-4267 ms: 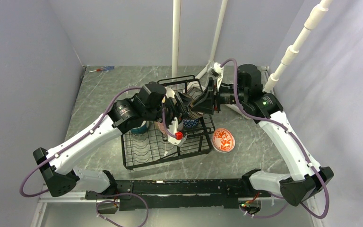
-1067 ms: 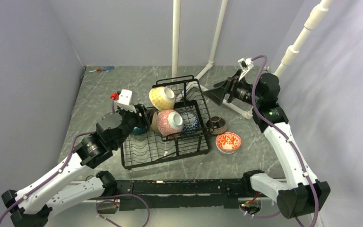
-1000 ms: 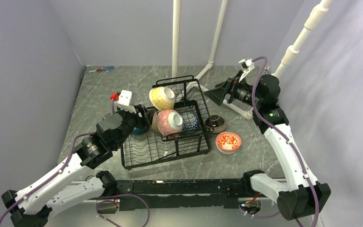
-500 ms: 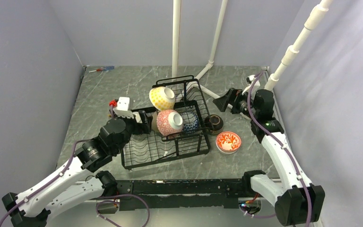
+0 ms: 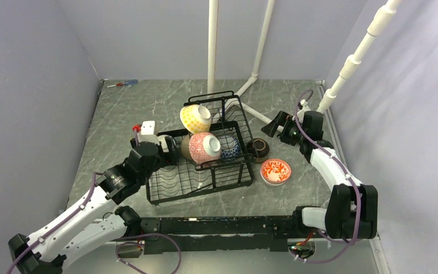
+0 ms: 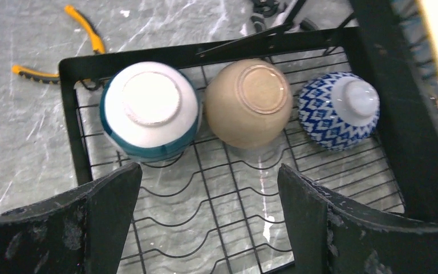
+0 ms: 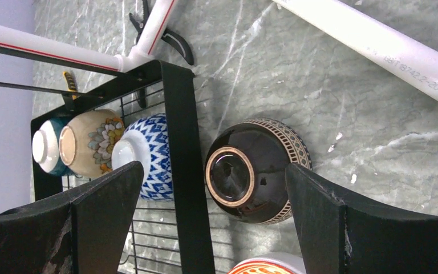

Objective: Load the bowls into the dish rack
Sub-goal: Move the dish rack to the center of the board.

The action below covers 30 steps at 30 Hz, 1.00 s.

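Top external view: dish rack [image 5: 199,178] part-loaded, two bowls outside

Black wire, large, mid-table. Glazed round bowls upturned along its base: teal-white bowl [image 6: 150,111], beige bowl [image 6: 249,103], blue-white zigzag bowl [image 6: 337,109]. Yellow dotted bowl [image 5: 195,118] and pink bowl [image 5: 205,147] on upper basket. Brown striped bowl [image 7: 256,171] and red patterned bowl [image 5: 275,170] on marbled table [image 5: 131,108] beside it. Print on white pipe [image 7: 376,51] not surely legible. Left gripper [image 6: 208,171] and right gripper [image 7: 214,171] spread wide, empty.

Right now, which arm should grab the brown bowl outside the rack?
Right. The right gripper, open, frames the brown bowl beside the dish rack; the left gripper, also open, hangs over racked bowls.
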Each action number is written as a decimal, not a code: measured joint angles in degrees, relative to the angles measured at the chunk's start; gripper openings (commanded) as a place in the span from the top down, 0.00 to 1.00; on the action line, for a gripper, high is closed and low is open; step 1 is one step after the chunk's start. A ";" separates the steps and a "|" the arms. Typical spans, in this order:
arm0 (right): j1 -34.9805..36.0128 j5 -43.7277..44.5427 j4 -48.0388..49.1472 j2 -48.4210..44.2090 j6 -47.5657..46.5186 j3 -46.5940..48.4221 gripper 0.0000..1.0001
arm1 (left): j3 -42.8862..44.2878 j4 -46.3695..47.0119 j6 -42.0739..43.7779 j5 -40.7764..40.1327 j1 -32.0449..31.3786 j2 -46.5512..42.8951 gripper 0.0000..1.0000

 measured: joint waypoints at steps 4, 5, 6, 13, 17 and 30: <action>-1.49 -1.18 0.68 1.11 0.48 -0.50 0.00 | 1.62 -3.04 -0.15 2.21 4.90 1.27 0.06; -1.75 -1.42 0.70 1.11 0.48 -0.66 0.00 | 3.04 -3.93 0.44 2.27 6.05 1.66 0.06; -1.90 -1.51 0.79 1.09 0.48 -0.85 0.00 | 4.48 -4.33 1.07 2.27 6.86 2.03 0.06; -3.19 -3.39 1.29 0.55 2.03 -5.44 0.00 | 25.42 -3.15 12.87 4.44 8.72 10.82 0.06; -3.61 -4.81 1.38 -0.17 4.00 -8.92 0.00 | 37.97 -1.64 19.10 11.41 8.61 20.22 0.06; -3.96 -6.60 -1.05 -9.22 5.77 -14.08 0.05 | 59.43 -2.58 34.36 26.08 -6.12 51.17 0.06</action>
